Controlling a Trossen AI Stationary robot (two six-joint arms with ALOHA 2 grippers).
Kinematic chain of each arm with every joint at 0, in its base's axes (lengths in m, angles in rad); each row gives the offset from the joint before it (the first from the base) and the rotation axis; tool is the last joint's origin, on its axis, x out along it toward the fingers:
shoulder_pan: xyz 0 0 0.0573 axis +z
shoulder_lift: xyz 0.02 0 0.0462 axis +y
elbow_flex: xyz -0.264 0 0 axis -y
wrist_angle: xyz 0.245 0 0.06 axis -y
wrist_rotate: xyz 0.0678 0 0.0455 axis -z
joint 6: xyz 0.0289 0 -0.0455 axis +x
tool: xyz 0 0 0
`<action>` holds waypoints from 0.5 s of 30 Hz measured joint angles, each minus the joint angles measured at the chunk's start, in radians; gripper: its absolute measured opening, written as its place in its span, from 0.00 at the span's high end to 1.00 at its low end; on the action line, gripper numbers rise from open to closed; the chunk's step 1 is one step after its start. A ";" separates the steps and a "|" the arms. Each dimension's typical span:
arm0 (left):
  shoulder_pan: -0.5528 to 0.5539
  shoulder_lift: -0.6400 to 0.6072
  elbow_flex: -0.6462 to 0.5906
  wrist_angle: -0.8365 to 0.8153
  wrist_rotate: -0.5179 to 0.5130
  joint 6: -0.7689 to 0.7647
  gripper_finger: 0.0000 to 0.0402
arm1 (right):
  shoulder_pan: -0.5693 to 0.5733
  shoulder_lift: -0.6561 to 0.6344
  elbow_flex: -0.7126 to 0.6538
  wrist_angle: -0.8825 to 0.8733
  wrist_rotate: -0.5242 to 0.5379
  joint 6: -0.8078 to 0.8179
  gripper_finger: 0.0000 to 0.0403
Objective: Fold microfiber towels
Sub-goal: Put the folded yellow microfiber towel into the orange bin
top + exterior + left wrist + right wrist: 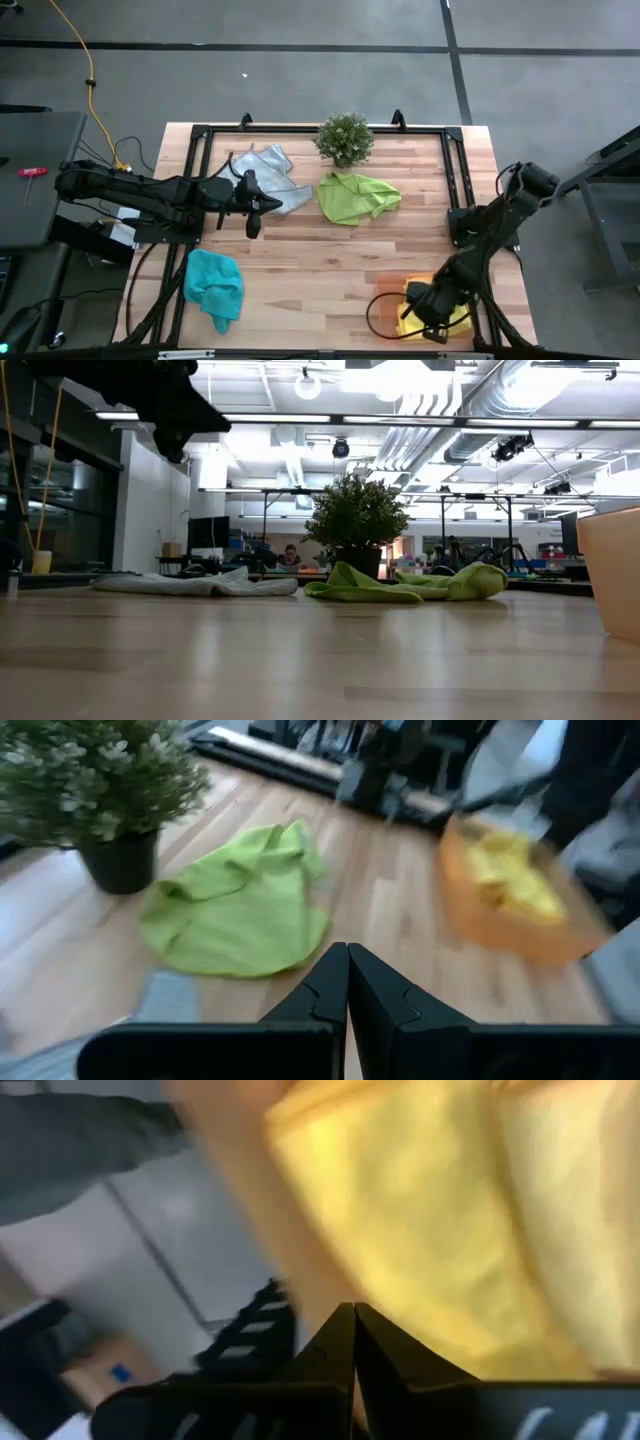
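Observation:
A light grey towel (270, 175) lies crumpled at the far left of the table. A lime green towel (355, 197) (235, 910) lies bunched at the far middle, and a teal towel (213, 285) lies at the near left. A yellow towel (440, 312) (430, 1220) rests inside the orange tray (385, 290) at the near right. My right gripper (412, 312) (353, 1315) is shut and hangs just over that yellow towel, slanting down. My left gripper (255, 208) (348, 955) is shut and hovers beside the grey towel, with nothing between its fingers.
A small potted plant (345, 138) (355, 525) stands at the far middle, right behind the lime towel. A black frame (455, 170) runs along the table's edges. Bare wood (320, 270) lies in the middle between the towels and the tray.

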 joint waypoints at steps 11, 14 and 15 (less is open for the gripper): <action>-0.172 0.507 0.095 0.186 0.259 0.120 1.00 | -0.071 0.057 0.000 0.019 0.065 -0.166 1.00; -0.207 0.688 0.213 0.188 0.247 0.197 1.00 | -0.069 0.031 0.001 0.023 0.081 -0.161 1.00; -0.213 0.747 0.259 0.189 0.243 0.212 1.00 | -0.068 0.025 0.001 0.022 0.081 -0.161 1.00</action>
